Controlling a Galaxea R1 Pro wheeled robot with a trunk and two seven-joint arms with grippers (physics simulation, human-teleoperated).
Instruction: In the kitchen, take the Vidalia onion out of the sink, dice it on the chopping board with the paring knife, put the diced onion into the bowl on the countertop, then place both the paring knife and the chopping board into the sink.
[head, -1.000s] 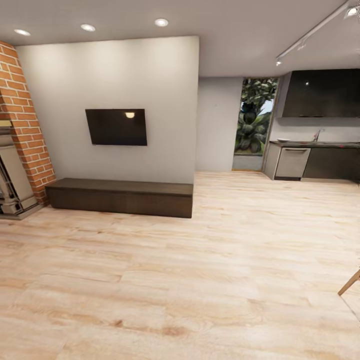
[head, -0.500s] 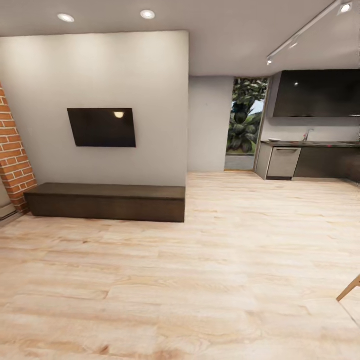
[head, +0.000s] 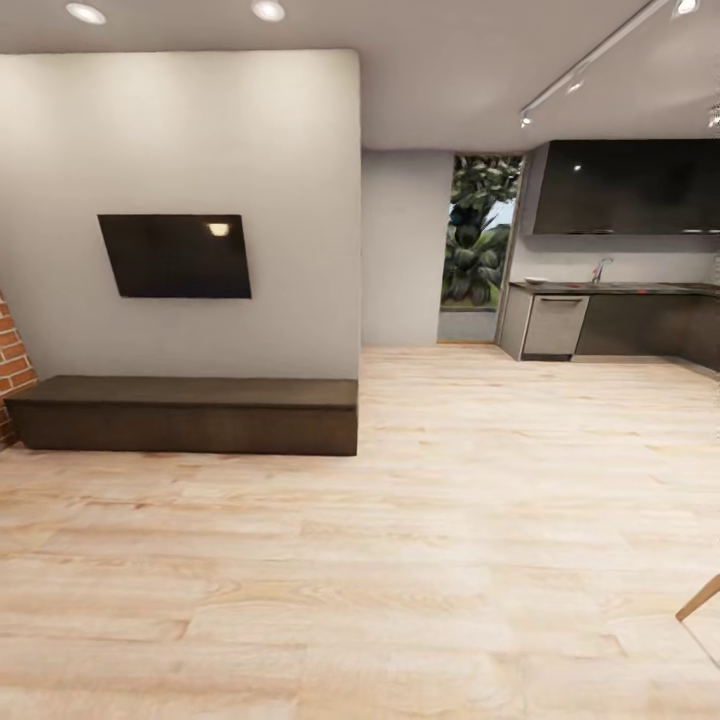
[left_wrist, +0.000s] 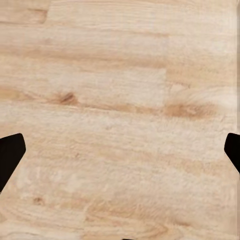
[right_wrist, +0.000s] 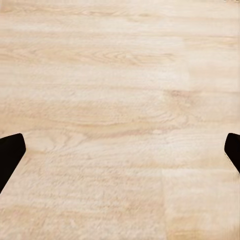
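Countertop (head: 640, 288) far off (dark, glossy)

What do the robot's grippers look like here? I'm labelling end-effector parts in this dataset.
Little of them shows. In each wrist view, two plain black fingertips poke in from opposite edges against the light wood floor: the left gripper, with one fingertip tapering to a blunt angled point, and the right gripper, its fingertip alike. No cables, markings or pads are discernible.

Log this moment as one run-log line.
phase: in transit | location: living room, wood floor | kitchen countertop: far right | left gripper: open, empty | right gripper: open, empty
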